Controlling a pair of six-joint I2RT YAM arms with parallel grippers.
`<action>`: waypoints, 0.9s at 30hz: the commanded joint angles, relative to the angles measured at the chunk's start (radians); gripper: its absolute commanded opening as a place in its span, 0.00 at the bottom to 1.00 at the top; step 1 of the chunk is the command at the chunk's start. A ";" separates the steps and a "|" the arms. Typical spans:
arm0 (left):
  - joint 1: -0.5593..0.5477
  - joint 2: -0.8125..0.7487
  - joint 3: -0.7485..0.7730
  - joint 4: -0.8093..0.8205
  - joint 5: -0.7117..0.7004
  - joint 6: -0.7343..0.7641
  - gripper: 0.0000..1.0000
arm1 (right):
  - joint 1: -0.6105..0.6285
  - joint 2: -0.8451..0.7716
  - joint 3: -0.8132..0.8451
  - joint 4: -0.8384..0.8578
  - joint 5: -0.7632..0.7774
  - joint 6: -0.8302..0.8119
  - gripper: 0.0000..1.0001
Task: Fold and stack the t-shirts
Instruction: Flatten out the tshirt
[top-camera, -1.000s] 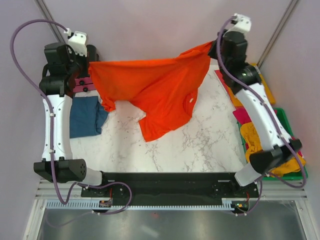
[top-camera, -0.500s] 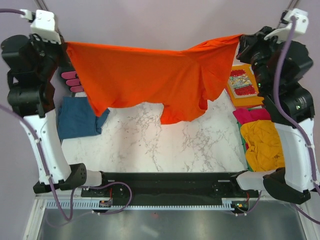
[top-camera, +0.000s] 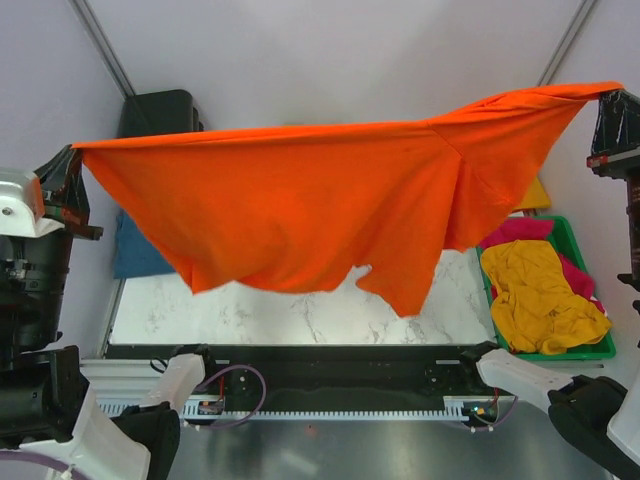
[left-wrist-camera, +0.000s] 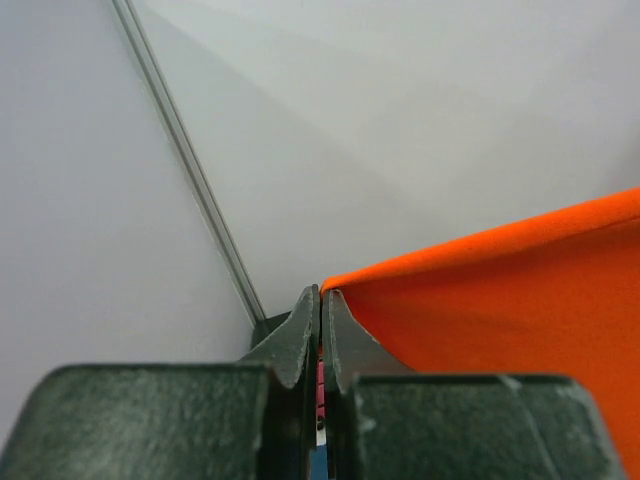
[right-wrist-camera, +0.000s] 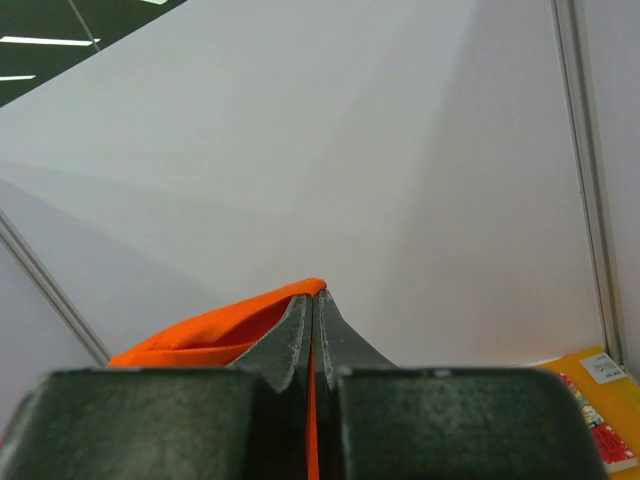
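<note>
Orange-red soft t-shirt (top-camera: 300, 210) spread wide, wavy hem | left hand (left-wrist-camera: 321, 300) pinching corner | right hand (right-wrist-camera: 313, 305) pinching corner

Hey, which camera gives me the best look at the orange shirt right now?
The top external view: it shows the whole orange shirt hanging spread between the left gripper and the right gripper. Each wrist view shows only a small piece of its cloth, pinched between that gripper's shut jaws.

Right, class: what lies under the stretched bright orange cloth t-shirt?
Under the orange t-shirt: a strip of white marbled tabletop and a corner of teal-blue cloth. The rest of the tabletop is covered.
</note>
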 joint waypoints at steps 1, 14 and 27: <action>0.010 -0.010 -0.065 -0.028 -0.039 -0.014 0.02 | 0.006 0.016 -0.021 0.010 0.075 -0.037 0.00; 0.011 -0.001 -0.630 0.123 0.080 -0.008 0.02 | -0.007 0.114 -0.526 0.163 0.162 -0.005 0.00; 0.011 0.398 -1.105 0.495 0.154 -0.004 0.02 | -0.075 0.675 -0.603 0.358 0.135 0.032 0.00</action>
